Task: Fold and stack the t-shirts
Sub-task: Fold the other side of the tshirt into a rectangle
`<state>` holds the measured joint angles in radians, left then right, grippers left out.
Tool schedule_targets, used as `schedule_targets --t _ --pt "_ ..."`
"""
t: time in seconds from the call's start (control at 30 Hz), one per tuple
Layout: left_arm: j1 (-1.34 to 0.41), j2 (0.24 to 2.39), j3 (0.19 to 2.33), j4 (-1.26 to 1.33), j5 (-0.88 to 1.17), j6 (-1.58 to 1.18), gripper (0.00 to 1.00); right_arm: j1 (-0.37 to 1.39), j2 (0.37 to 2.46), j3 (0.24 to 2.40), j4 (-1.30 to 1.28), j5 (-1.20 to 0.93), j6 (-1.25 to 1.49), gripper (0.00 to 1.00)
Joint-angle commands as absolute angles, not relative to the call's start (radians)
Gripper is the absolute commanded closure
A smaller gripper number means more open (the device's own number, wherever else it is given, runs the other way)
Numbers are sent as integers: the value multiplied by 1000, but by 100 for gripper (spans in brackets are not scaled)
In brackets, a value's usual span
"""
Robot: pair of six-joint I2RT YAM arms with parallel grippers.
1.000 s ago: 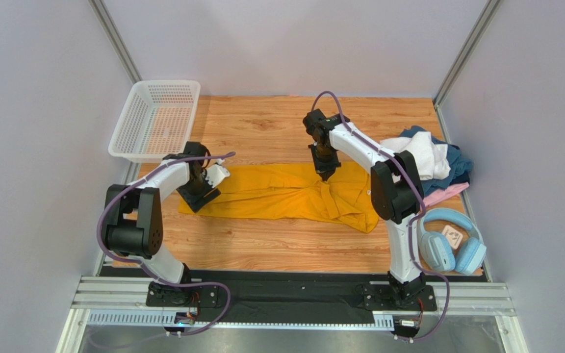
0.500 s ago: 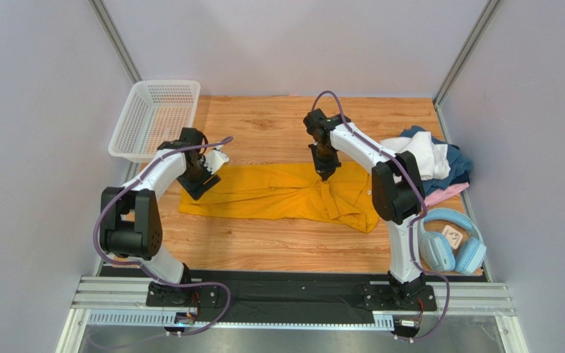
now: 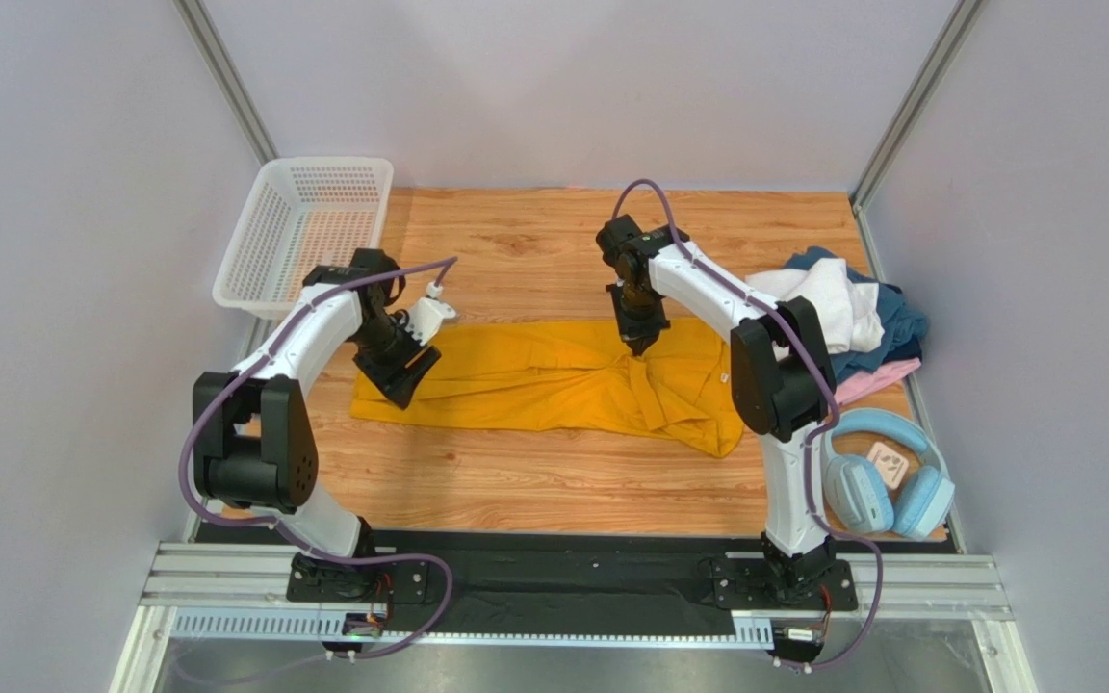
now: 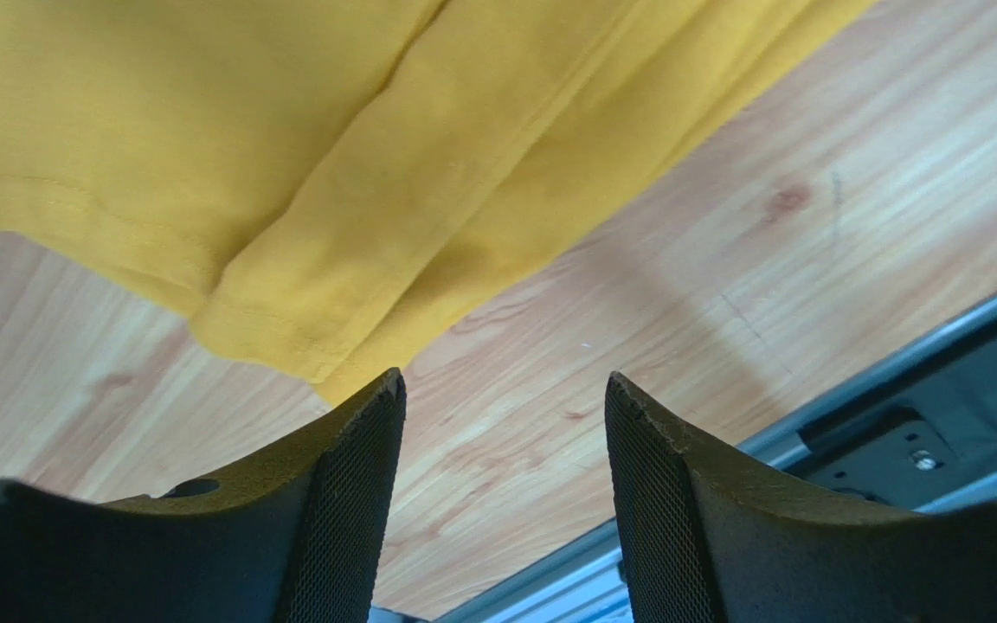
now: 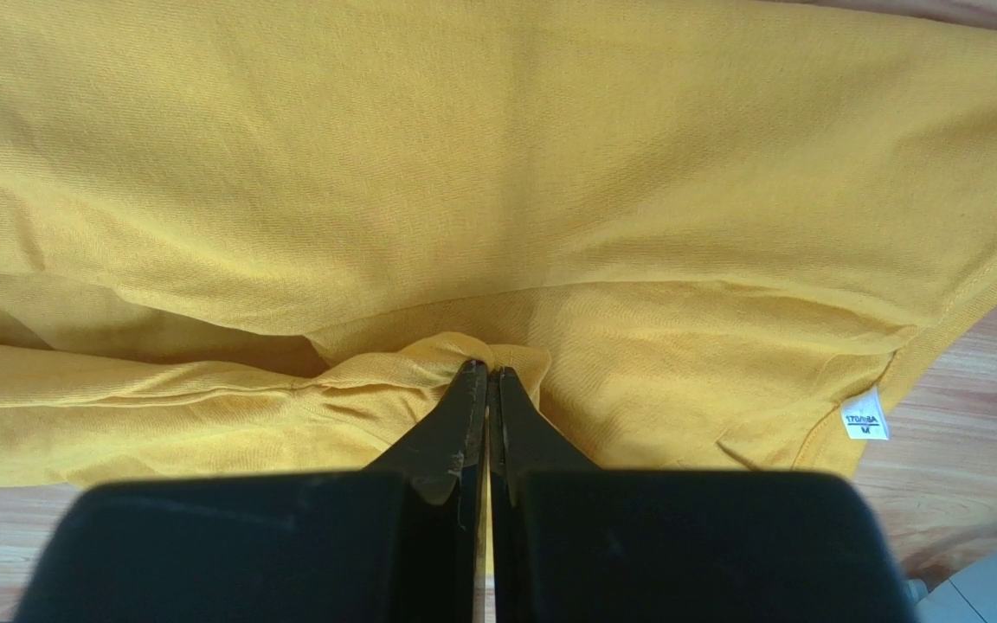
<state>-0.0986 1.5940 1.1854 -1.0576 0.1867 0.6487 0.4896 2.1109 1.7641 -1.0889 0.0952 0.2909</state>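
spread t-shirt (image 3: pixel 546 378): table (image 3: pixel 517 484) centre
basket (image 3: pixel 254 246): far left corner
t-shirt pile (image 3: pixel 850 311): right edge
headphones (image 3: pixel 858 494): just before that pile

The left arm (image 3: pixel 312 329) and the right arm (image 3: pixel 705 289) are built of white links joined by black joints. A purple-grey cable (image 3: pixel 643 185) is looped along each. The left claw (image 4: pixel 504 390) is fitted with black fingers (image 4: pixel 354 519) faced in fine mesh — the right claw (image 5: pixel 487 377) with black ones tapered to thin tips.
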Motion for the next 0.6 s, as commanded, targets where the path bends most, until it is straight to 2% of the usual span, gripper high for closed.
schedule_targets --t 0.0,0.57 --pt "-101 1608 1210 -1166 276 667 36 486 2054 1750 -1062 97 293 100" --pt "-107 1810 1193 -1103 158 677 36 486 2034 1744 -1057 91 298 100"
